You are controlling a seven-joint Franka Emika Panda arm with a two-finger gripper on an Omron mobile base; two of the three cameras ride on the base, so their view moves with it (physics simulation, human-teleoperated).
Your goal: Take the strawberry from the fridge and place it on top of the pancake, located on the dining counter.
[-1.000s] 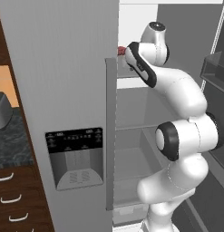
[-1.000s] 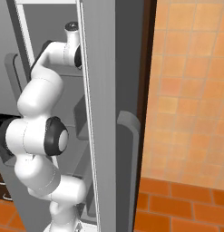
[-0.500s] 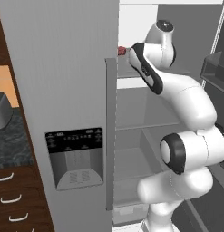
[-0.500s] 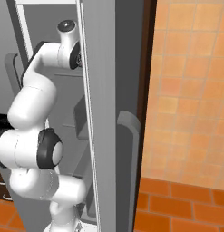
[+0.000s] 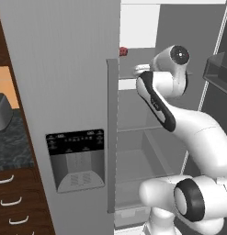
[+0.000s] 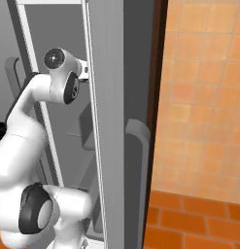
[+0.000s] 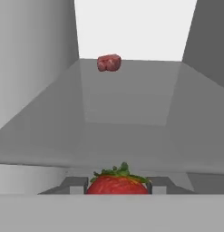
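Reaching into the open fridge (image 5: 82, 69), the arm has its hand up at the upper shelf in the left base view, where a small red lump (image 5: 123, 51) sits by the door edge; the right base view shows the arm behind the fridge's open door (image 6: 111, 121). From the hand view, the gripper (image 7: 119, 185) is clamped on the strawberry (image 7: 118, 183) across its red sides just below the green cap, in front of the fridge shelf (image 7: 127, 113), another red piece (image 7: 109, 62) resting farther back. Light, soft and easily bruised, it probably wants only gentle pressure.
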